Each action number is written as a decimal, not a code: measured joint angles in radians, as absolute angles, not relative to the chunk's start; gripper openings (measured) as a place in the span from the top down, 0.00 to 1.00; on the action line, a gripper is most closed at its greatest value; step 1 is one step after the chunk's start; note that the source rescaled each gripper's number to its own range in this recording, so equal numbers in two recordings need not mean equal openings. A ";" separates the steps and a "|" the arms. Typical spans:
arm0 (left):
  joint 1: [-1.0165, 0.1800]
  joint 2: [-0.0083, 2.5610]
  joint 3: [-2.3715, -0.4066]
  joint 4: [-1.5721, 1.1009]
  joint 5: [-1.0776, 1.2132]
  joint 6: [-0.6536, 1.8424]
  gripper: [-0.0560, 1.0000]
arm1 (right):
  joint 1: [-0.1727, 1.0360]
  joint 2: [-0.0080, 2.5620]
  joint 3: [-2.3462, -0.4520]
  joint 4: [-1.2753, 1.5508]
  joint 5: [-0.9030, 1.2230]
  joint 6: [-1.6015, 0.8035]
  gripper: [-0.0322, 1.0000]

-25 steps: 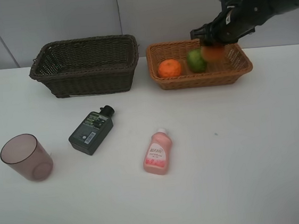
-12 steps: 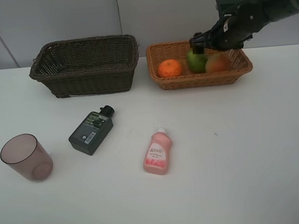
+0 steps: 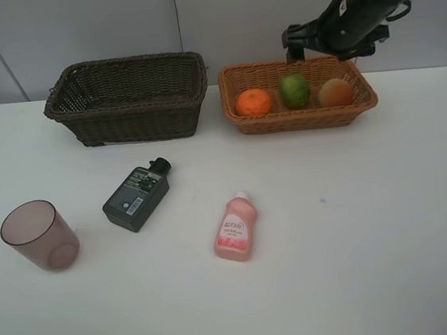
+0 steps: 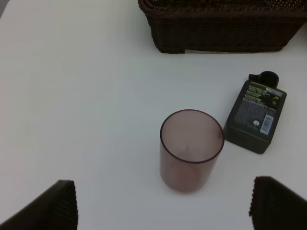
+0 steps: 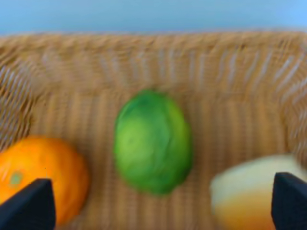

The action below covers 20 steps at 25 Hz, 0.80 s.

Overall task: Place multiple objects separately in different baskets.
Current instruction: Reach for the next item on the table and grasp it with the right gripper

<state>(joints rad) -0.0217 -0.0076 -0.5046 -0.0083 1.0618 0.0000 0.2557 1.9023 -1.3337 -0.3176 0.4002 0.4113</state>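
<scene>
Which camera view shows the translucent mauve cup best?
The left wrist view: the translucent mauve cup stands upright, large and central. The exterior high view shows it whole but smaller. The right wrist view misses it.

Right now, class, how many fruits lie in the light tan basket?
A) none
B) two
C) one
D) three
D: the orange, the green fruit and the red-orange fruit all sit inside the light tan basket.

a white table (image 3: pixel 359 241) stands before a pale grey panelled wall (image 3: pixel 231 14).
</scene>
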 joint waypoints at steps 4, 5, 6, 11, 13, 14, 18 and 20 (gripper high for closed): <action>-0.022 -0.008 -0.505 -0.008 1.062 0.000 0.07 | 0.311 1.867 -1.334 -0.247 0.570 0.411 0.00; -0.022 -0.008 -0.505 -0.008 1.062 0.000 0.07 | 0.326 1.860 -1.334 -0.236 0.615 0.411 0.00; -0.022 -0.008 -0.505 -0.008 1.062 0.000 0.07 | 0.340 1.856 -1.334 -0.232 0.660 0.411 0.00; -0.022 -0.008 -0.505 -0.008 1.062 0.000 0.07 | 0.433 1.850 -1.334 -0.192 0.850 0.411 0.00; -0.022 -0.008 -0.505 -0.008 1.062 0.000 0.07 | 0.473 1.850 -1.334 -0.165 0.914 0.411 0.00; -0.022 -0.008 -0.505 -0.008 1.062 0.000 0.07 | 0.489 1.850 -1.334 -0.149 0.937 0.410 0.00; -0.022 -0.008 -0.505 -0.008 1.062 0.000 0.07 | 0.546 1.850 -1.332 -0.074 0.979 0.407 0.00; -0.022 -0.008 -0.505 -0.008 1.062 0.000 0.07 | 0.568 1.848 -1.314 -0.047 0.968 0.407 0.00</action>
